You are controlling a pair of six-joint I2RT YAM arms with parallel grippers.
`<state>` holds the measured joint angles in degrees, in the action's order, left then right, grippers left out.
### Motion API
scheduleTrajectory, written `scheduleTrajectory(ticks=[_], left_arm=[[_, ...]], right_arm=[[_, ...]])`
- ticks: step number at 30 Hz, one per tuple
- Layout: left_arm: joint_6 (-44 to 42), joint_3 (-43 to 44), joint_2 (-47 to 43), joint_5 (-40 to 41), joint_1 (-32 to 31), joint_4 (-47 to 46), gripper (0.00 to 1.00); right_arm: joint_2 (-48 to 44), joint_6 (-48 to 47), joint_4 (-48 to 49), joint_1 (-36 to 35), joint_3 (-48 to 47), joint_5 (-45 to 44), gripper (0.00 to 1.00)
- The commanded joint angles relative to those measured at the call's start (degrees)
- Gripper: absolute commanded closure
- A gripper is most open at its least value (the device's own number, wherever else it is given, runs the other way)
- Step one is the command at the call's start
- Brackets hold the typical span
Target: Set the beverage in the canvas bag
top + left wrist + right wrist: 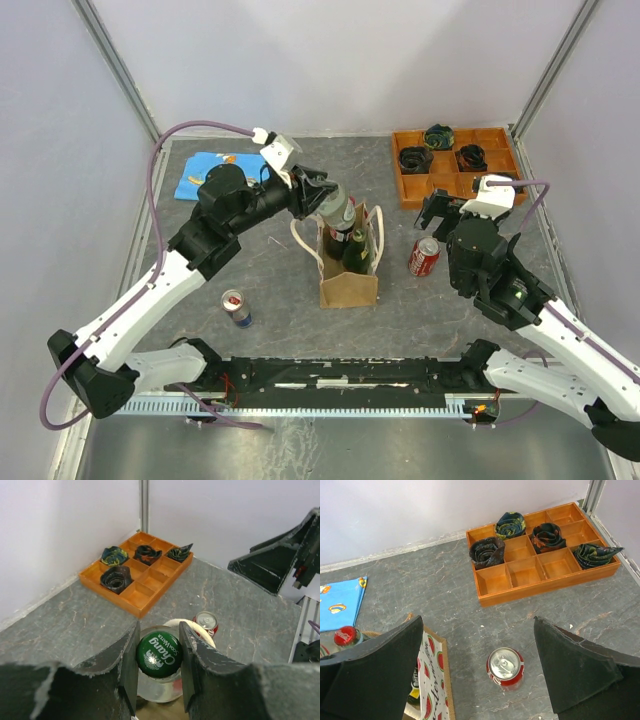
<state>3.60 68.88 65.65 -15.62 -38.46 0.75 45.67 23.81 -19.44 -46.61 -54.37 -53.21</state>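
The left gripper [159, 632] is clenched on a green-capped clear glass bottle [159, 656]. It holds the bottle at the open mouth of the tan canvas bag [348, 285] with cream rope handles, at the centre of the overhead view. A dark green bottle [356, 250] stands inside the bag. The right gripper [479, 625] hangs released above a red drink can [505, 666] just right of the bag.

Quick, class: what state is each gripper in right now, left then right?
Left gripper: closed on the green-capped bottle.
Right gripper: open, holding nothing.
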Motion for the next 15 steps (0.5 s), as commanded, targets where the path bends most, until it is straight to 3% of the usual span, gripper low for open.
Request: scheduleTrajectory(ticks=[1,15], left_arm=[[1.0,-1.3,-2.7,-0.8,-1.3,-7.2,0.97],[-1.1,-6.7,-3.1,0.1,-2.0,-8.9,0.97]], right_arm=[[-0.6,0.1,0.2,0.2,0.0,-1.7,0.01],[0.5,-1.1,0.6,0.3,-0.3,-1.9,0.01]])
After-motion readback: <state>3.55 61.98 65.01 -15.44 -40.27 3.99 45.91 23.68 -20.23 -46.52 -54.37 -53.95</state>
